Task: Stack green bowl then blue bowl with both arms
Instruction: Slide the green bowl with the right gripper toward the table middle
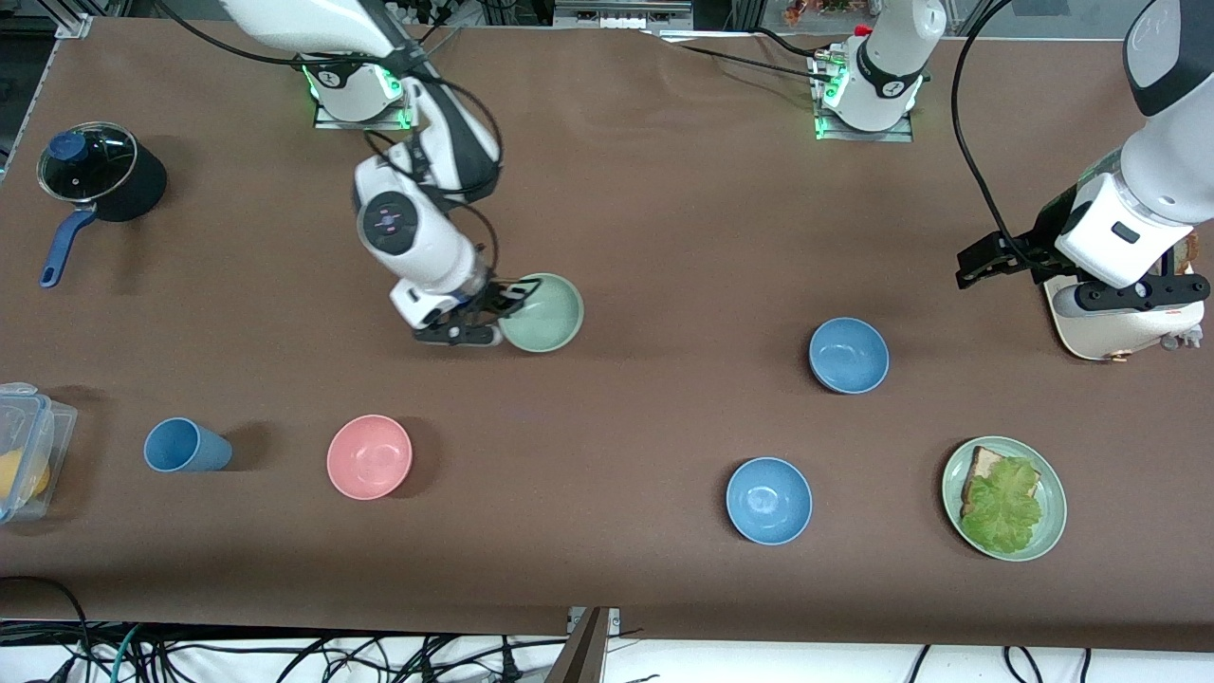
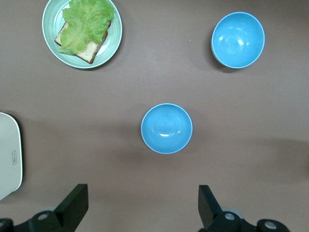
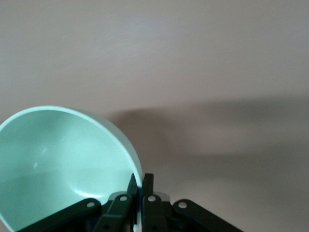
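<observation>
The green bowl (image 1: 542,313) is near the table's middle, toward the right arm's end. My right gripper (image 1: 493,309) is shut on its rim, one finger inside and one outside, as the right wrist view shows (image 3: 141,181) with the green bowl (image 3: 58,159) tilted beside it. The muted blue bowl (image 1: 849,355) sits upright on the table toward the left arm's end. It lies in the middle of the left wrist view (image 2: 166,128). My left gripper (image 1: 1129,294) hangs high at the left arm's end of the table, open and empty (image 2: 143,208).
A brighter blue bowl (image 1: 769,500) and a pale green plate (image 1: 1051,531) with bread and lettuce lie nearer the front camera. A white toaster (image 1: 1110,337) lies under the left arm. A pink bowl (image 1: 369,456), blue cup (image 1: 185,446), plastic box (image 1: 24,451) and lidded pot (image 1: 95,175) are at the right arm's end.
</observation>
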You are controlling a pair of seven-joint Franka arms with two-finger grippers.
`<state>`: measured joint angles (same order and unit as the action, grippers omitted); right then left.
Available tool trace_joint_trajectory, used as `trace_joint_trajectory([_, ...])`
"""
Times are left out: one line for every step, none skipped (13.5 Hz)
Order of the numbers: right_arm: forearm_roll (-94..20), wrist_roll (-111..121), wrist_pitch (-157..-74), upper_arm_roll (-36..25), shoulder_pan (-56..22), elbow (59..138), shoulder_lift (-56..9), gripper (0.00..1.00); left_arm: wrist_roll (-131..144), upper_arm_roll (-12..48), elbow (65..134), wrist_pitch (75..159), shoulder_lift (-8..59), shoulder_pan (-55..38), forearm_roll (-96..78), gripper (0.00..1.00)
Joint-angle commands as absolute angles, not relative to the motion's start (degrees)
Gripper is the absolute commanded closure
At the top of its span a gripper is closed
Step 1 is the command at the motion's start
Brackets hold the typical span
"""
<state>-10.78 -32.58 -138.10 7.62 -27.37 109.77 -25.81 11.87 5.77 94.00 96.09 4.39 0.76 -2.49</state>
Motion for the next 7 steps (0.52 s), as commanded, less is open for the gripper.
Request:
trace_joint_trajectory([-11.60, -41.01, -141.23, 7.47, -32.06, 102.59, -32.94, 1.00, 11.25, 6.07, 91.93, 94.66, 5.27, 1.05, -1.49, 0.00])
trace_joint_trajectory([-11.43, -43.13, -141.94, 7.47, -33.65, 101.18, -34.53, 1.00, 11.25, 6.06, 91.93, 94.66, 5.27, 1.05, -1.49, 0.00])
trace_joint_trajectory([-11.43, -44.55, -143.34, 7.38, -35.05, 100.73, -35.50, 1.00, 11.25, 6.06, 91.93, 94.66, 5.27, 1.05, -1.49, 0.00])
trace_joint_trajectory([-11.43, -45.69, -145.00, 7.38, -35.33, 100.72, -36.03, 1.00, 11.25, 6.15, 91.93, 94.66, 5.27, 1.05, -1.49, 0.00])
trace_joint_trajectory([-11.34, -46.83, -145.89, 7.38, -35.51, 100.72, -36.38, 1.00, 11.25, 6.15, 91.93, 94.66, 5.27, 1.05, -1.49, 0.00])
trace_joint_trajectory([-11.34, -47.80, -146.16, 7.38, -35.77, 100.72, -36.65, 1.00, 11.25, 6.15, 91.93, 94.66, 5.27, 1.05, -1.49, 0.00])
trace_joint_trajectory([-11.16, -47.99, -146.77, 7.38, -35.95, 100.72, -37.09, 0.98, 11.16, 6.15, 91.93, 94.66, 5.27, 1.05, -1.49, 0.00])
